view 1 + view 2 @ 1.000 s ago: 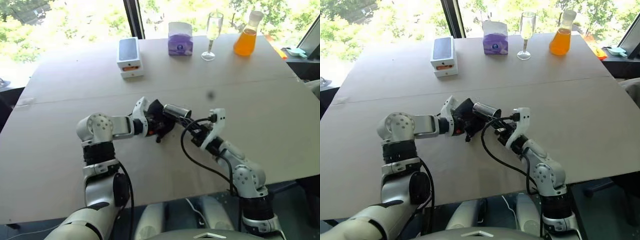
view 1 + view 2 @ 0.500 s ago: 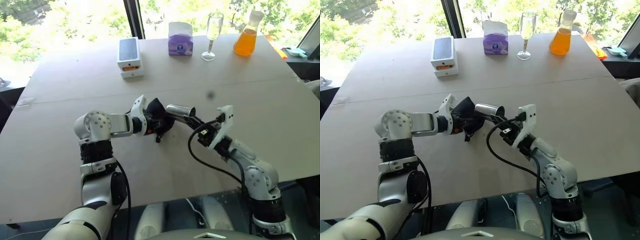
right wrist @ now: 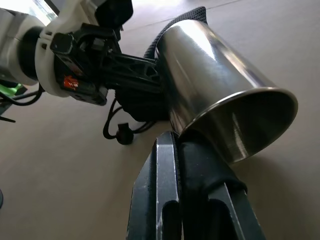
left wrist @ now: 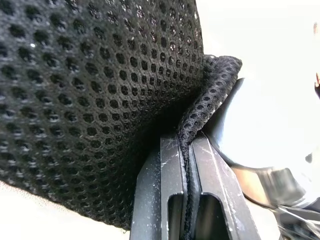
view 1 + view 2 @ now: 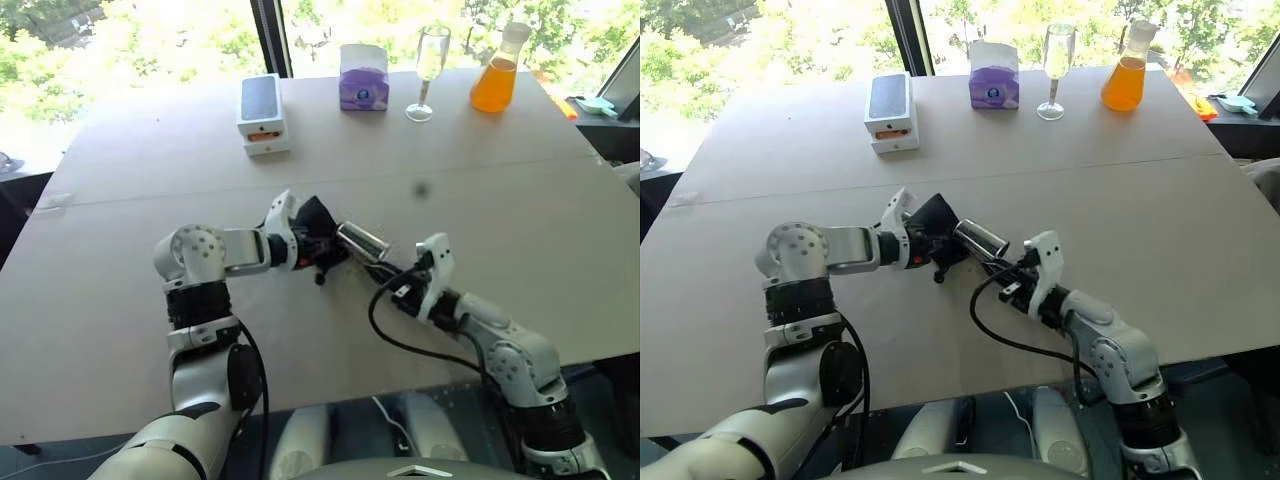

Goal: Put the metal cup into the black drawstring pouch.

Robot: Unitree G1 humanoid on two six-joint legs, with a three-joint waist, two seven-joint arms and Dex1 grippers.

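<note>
Steel metal cup [image 5: 362,241] lies tilted — base toward pouch [image 5: 318,222] — both tools clamped.

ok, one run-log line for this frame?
left gripper: shut on black drawstring pouch | right gripper: shut on metal cup | cup base-first at pouch mouth | not yet inside

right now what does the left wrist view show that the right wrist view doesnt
Left wrist view alone: the pouch's mesh weave close up, with an edge of the black drawstring pouch pinched between the left gripper's shut fingers. Right wrist view alone: the pouch's cord and bead hanging above the table, and the right gripper clamped on the cup's rim. Both: the metal cup with its base at the pouch's mouth.
</note>
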